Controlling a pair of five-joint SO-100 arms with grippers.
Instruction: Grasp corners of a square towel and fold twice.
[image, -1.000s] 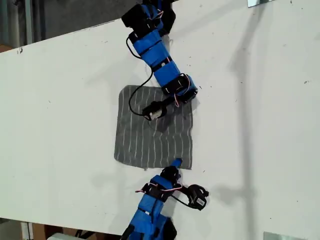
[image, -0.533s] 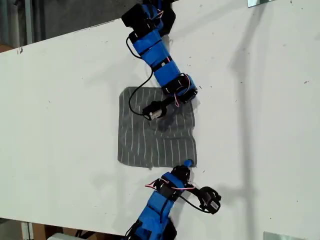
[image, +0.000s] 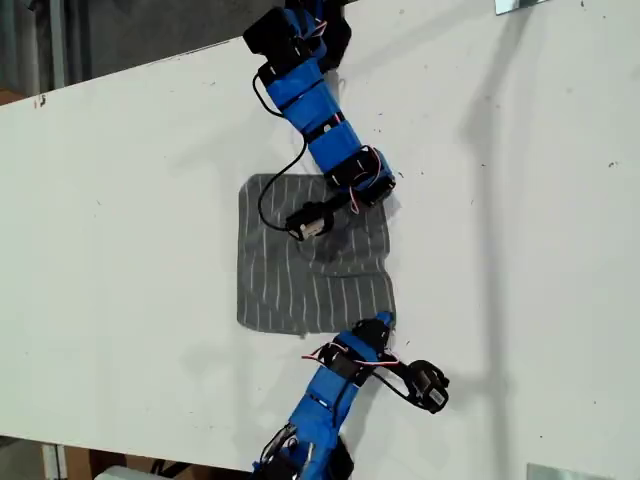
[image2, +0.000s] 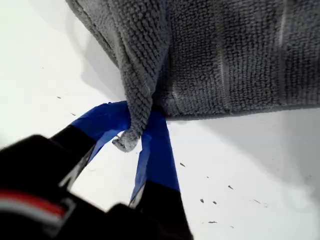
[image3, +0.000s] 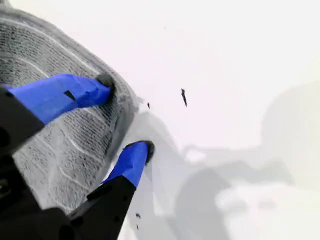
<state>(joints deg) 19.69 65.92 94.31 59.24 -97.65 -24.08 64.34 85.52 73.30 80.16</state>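
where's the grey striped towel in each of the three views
Exterior view: the towel lies flat mid-table between the two arms.
First wrist view: the towel fills the upper part of the picture, one corner pinched in the jaws of my first gripper.
Second wrist view: the towel lies under my second gripper, its jaws open across the edge.
Shared landmark: the white table.

My first gripper (image2: 134, 131) — jaws pinched; my second gripper (image3: 127, 117) — jaws apart.
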